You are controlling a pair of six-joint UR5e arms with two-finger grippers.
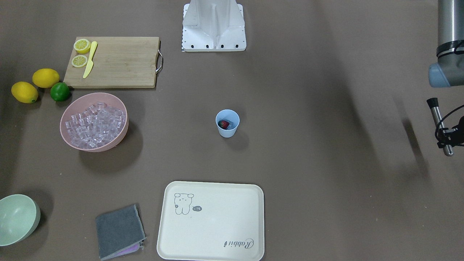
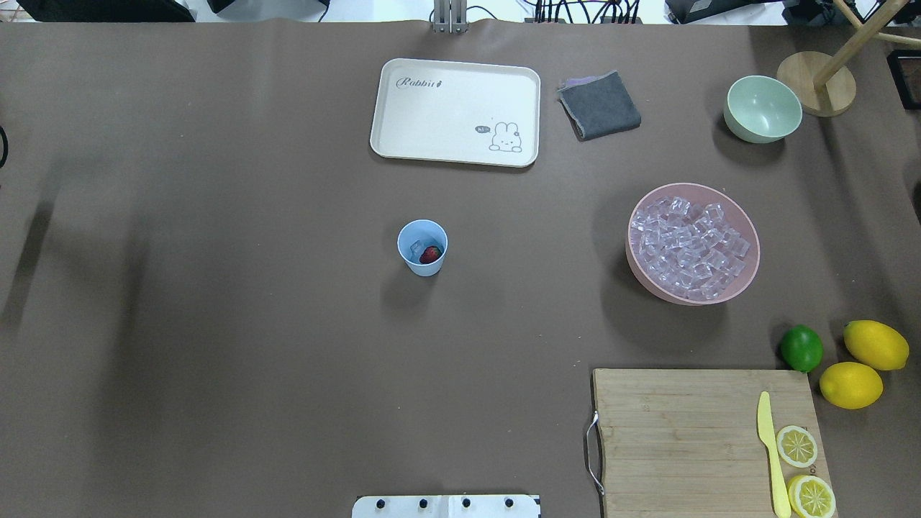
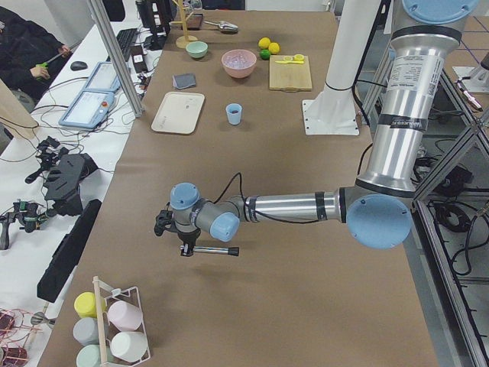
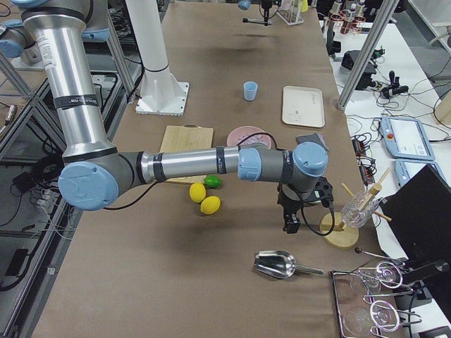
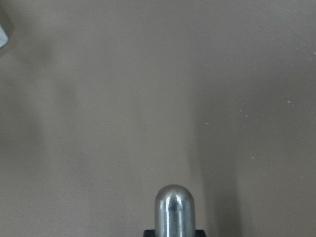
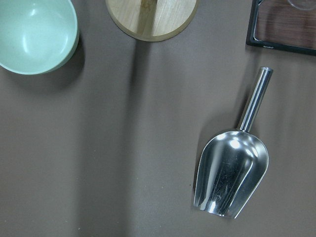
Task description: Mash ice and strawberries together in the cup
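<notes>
One cup (image 2: 423, 270), one strawberry (image 2: 431, 253); left jaws grip one rod (image 1: 439, 123).

Strawberry (image 2: 431, 254) and ice (image 2: 416, 249) lie in the cup (image 2: 423, 269) — tray (image 2: 446, 115) beyond it, bowl (image 2: 651, 286) on the robot's right.

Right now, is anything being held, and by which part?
The left pincer grips the metal rod near its plain end; the right pincer: empty.

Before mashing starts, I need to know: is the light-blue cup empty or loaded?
Loaded. The overhead view shows a strawberry and an ice cube inside the upright cup.
</notes>
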